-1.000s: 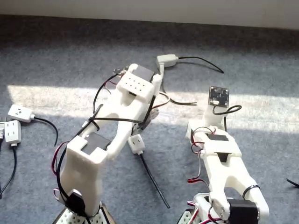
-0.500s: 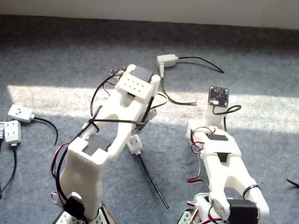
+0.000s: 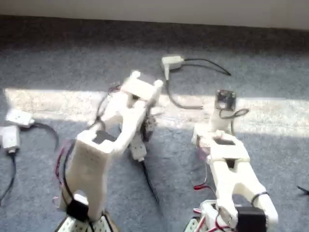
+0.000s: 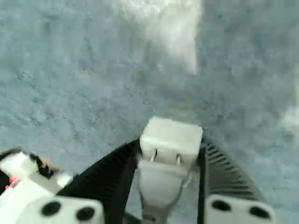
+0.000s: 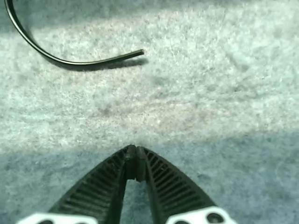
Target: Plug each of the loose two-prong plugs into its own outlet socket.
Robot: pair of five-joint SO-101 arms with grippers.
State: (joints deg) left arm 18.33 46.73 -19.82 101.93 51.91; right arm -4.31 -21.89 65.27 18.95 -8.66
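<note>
Left claw clamped on white plug, plug wedged between both fingers, two prongs showing. Right claw closed tight, holding nothing, black cable end ahead on carpet.

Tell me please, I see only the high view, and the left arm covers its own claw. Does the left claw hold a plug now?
Observer: Yes. The left wrist view shows the left claw shut on a white plug, with one black finger on each side of it.
Operator: Can you see the prongs?
Observer: Yes, two small metal prongs show on the plug face that is turned towards the wrist camera.
Operator: And the right claw?
Observer: The right claw is shut and holds nothing. Ahead of it, a loose black cable end lies on the grey carpet.
</note>
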